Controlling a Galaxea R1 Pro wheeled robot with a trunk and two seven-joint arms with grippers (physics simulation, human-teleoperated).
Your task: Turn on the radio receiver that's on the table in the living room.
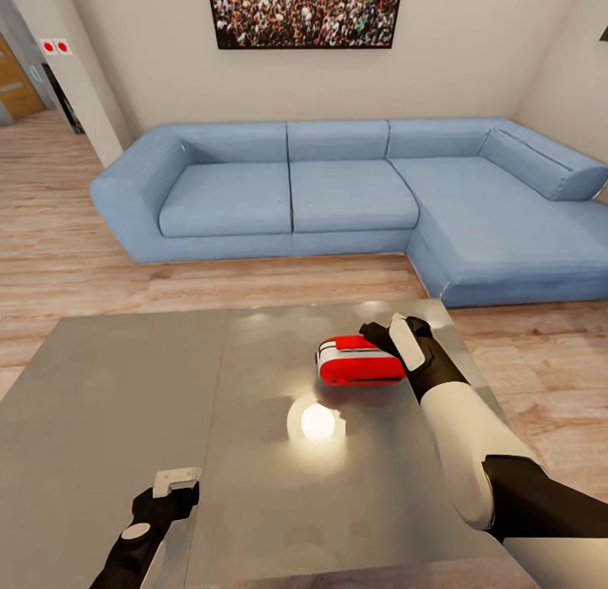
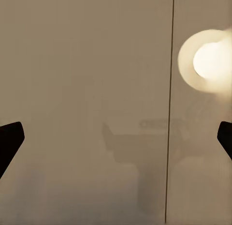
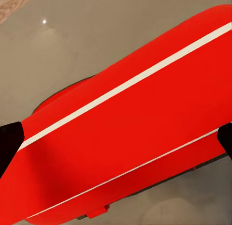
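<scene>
The red radio receiver (image 1: 361, 362) with white trim lies on the glossy grey-brown table (image 1: 110, 386), right of its middle. My right gripper (image 1: 390, 334) sits at the radio's far right end, right up against it or just above. In the right wrist view the radio's red shell (image 3: 135, 123) spans the gap between the two dark fingertips, which stand far apart, so the right gripper (image 3: 117, 142) is open. My left gripper (image 1: 173, 483) hovers open over the near left part of the table, empty, with bare tabletop (image 2: 72, 89) below it. The dial and wire loop are hidden.
A blue L-shaped sofa (image 1: 338, 192) stands beyond the table across a strip of pale wood floor (image 1: 51, 260). A framed crowd photo (image 1: 304, 11) hangs above it. A bright lamp reflection (image 1: 318, 422) glows on the tabletop near the radio.
</scene>
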